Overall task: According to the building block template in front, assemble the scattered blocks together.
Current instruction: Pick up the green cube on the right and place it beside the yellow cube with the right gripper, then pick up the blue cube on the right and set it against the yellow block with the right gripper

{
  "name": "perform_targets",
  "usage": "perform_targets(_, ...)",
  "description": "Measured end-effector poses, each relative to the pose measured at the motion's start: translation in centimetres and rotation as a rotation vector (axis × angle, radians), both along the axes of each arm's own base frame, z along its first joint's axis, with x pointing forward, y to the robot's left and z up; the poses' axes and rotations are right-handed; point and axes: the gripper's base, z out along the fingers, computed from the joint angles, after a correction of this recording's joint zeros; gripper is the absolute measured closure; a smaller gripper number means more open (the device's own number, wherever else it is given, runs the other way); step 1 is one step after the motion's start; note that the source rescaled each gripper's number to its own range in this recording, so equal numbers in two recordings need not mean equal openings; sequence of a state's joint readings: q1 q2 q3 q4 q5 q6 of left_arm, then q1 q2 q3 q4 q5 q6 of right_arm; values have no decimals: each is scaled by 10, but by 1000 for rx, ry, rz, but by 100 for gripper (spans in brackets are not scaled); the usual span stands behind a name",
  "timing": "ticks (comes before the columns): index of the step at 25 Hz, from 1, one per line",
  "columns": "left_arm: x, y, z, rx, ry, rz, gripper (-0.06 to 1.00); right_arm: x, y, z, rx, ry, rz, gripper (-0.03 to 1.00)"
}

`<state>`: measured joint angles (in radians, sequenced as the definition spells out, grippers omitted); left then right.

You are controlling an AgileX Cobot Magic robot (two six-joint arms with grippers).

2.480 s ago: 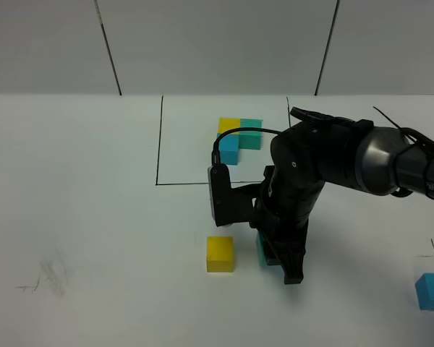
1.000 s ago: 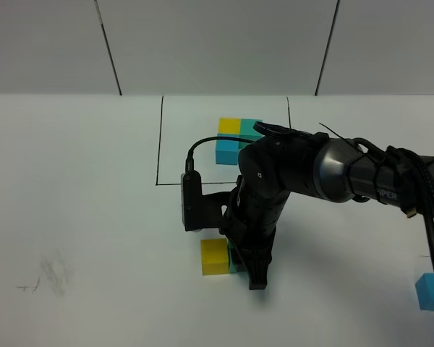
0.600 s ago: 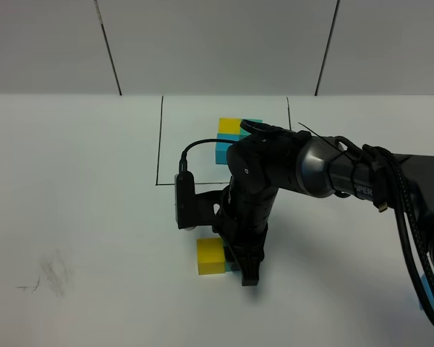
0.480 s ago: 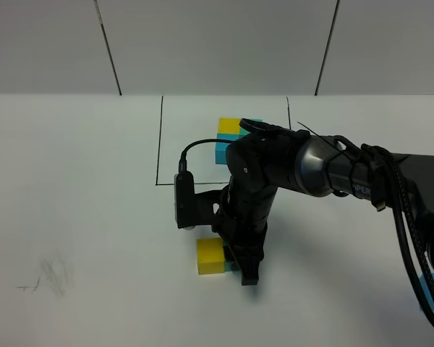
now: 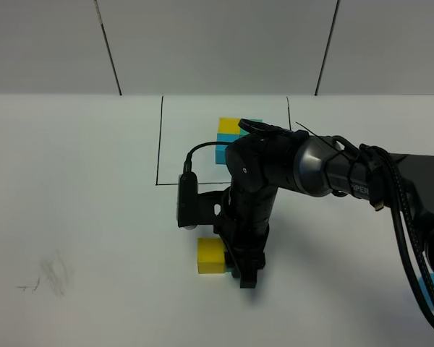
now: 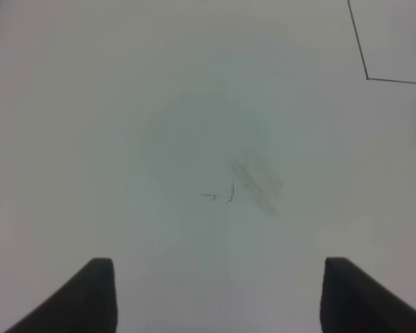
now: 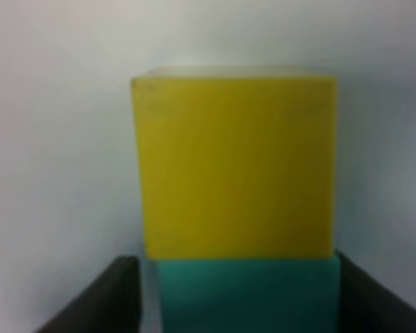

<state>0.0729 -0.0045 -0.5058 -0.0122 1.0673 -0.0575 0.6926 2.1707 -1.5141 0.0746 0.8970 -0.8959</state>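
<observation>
The building block template (image 5: 230,129) lies in its black frame at the back, partly hidden by my right arm. The yellow cube (image 5: 211,256) (image 7: 232,166) sits in front of the frame, with the teal-green cube (image 7: 246,295) pressed against its side. My right gripper (image 5: 244,271) (image 7: 243,305) points down over the teal-green cube. Its fingers flank the cube, and a thin gap shows at one finger (image 7: 100,302). The sky-blue cube (image 5: 428,295) lies far right, half behind the cable. My left gripper (image 6: 218,305) hovers open over bare table.
Faint pencil scribbles (image 6: 253,182) mark the table on the left. The right arm's cable (image 5: 412,246) sweeps across the right side. A corner of the black frame line (image 6: 366,69) shows in the left wrist view.
My right gripper carried the teal-green cube leftwards against the yellow cube, nudging the yellow one slightly left. Its jaws have now eased off the cube. The left arm has not moved.
</observation>
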Motion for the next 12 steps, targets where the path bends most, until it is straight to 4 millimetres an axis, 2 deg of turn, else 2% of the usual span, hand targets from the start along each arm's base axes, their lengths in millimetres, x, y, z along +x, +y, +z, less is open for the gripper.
perform_targets(3,0,0,0,0,0,0,57,0,-3,18,8,-32,-83,21)
perform_targets(4,0,0,0,0,0,0,57,0,-5,32,18,-64,-118,11)
perform_targets(6,0,0,0,0,0,0,57,0,-11,60,31,-131,-203,2)
perform_targets(8,0,0,0,0,0,0,57,1,-24,88,38,-193,-329,-2)
perform_targets(10,0,0,0,0,0,0,57,5,-46,104,38,-230,-507,-3)
perform_targets(12,0,0,0,0,0,0,57,6,-75,110,24,-249,-688,-3)
